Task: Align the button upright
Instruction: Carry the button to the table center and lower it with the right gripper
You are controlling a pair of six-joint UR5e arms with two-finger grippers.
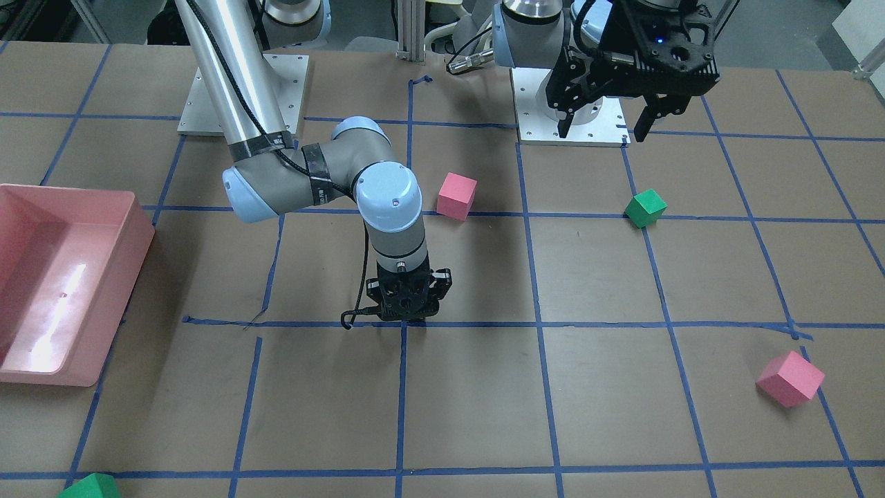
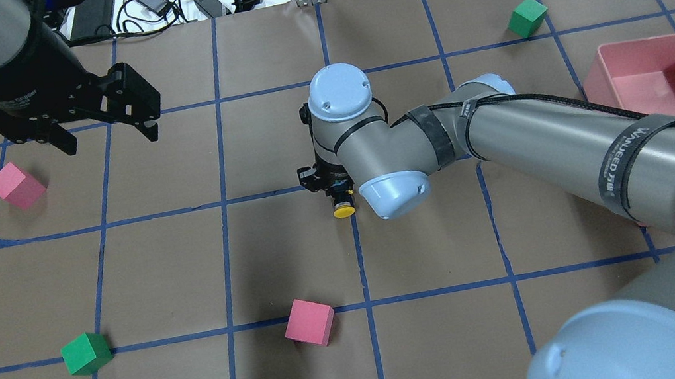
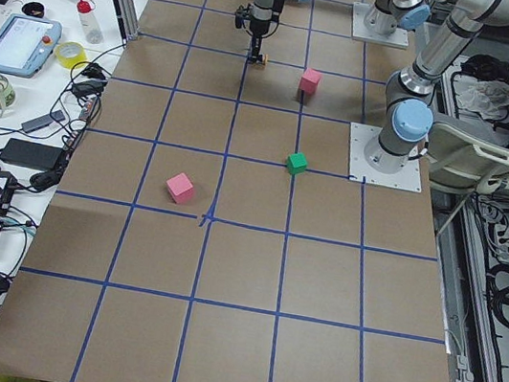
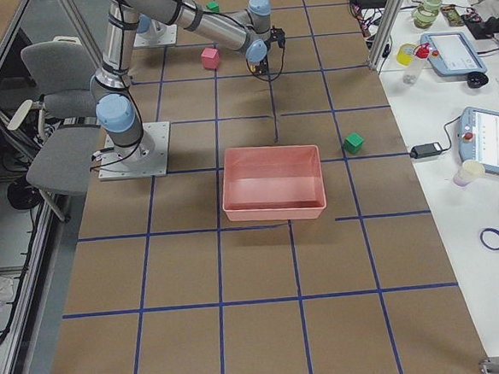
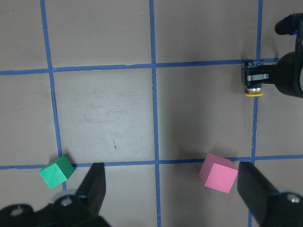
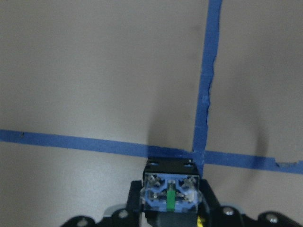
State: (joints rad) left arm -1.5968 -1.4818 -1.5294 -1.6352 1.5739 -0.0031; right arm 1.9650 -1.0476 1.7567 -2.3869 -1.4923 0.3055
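Note:
The button [image 2: 344, 208] lies on its side by a blue tape crossing at the table's middle, its yellow cap pointing toward the robot. My right gripper [image 2: 331, 194] points down at the table and is opening around the button's black body. The right wrist view shows the button's blue terminal base [image 6: 169, 196] between the fingers. The left wrist view shows the button [image 5: 254, 89] at the right edge. My left gripper [image 2: 110, 140] is open and empty, raised high over the table's left side, far from the button. It also shows in the front view [image 1: 603, 133].
Pink cubes [image 2: 309, 322] [image 2: 16, 186] and green cubes [image 2: 86, 353] [image 2: 527, 17] are scattered on the taped brown table. A pink bin [image 2: 662, 81] stands at the right, beside the right arm's forearm. Cables and gear lie along the far edge.

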